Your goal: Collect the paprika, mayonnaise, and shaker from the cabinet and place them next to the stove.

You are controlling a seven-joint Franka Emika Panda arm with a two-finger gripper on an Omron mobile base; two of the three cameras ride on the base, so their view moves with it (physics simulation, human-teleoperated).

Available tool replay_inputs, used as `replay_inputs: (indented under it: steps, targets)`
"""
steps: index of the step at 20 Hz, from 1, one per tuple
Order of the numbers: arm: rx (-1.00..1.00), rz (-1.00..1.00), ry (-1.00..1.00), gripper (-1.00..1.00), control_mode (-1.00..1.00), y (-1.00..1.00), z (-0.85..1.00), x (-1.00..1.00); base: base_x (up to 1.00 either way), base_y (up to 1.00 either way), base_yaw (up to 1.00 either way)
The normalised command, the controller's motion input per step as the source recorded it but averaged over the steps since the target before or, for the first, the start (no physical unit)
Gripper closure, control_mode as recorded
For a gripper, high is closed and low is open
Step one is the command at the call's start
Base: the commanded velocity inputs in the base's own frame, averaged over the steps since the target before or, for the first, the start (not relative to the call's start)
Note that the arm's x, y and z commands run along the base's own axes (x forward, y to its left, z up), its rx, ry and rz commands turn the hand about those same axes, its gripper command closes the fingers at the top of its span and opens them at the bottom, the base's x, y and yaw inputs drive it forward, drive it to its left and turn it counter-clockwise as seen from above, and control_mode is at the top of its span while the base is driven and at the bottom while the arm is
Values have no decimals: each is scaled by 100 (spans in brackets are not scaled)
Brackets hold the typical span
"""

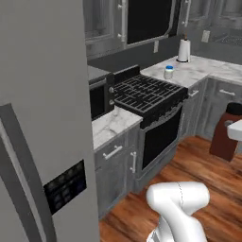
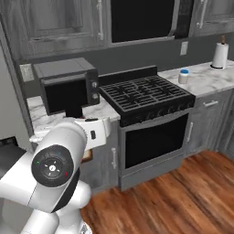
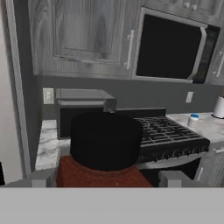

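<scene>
My gripper (image 3: 109,178) is shut on the paprika (image 3: 98,170), a dark red bottle whose black cap looms large in the hand view. In the left base view the paprika (image 1: 223,137) hangs at the right edge, above the wood floor, with the gripper (image 1: 235,130) around it. Ahead stands the black stove (image 1: 146,94) (image 2: 146,97) (image 3: 173,135) with grey grates. The mayonnaise (image 1: 168,72) (image 2: 183,76) (image 3: 193,119), a pale jar with a blue lid, stands on the marble counter just right of the stove. The shaker and the shelved cabinet are out of view.
A grey toaster oven sits on the counter left of the stove. A paper towel roll (image 1: 183,50) (image 2: 220,55) stands at the back right. A tall grey fridge (image 1: 38,118) is at the left. Grey drawers (image 1: 113,165) line the counter front.
</scene>
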Motion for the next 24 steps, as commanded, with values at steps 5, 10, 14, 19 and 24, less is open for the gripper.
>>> replay_inputs:
  steps: [5, 10, 14, 19, 24]
  targets:
    - [0, 0, 0, 100, 100, 0, 0, 0, 68, -79, 27]
    - [0, 0, 0, 100, 100, 0, 0, 0, 67, -80, 27]
    - [0, 0, 0, 100, 100, 0, 0, 0, 67, -79, 27]
    - [0, 0, 0, 100, 100, 0, 0, 0, 66, -77, 28]
    - [0, 0, 0, 100, 100, 0, 0, 0, 68, -71, 28]
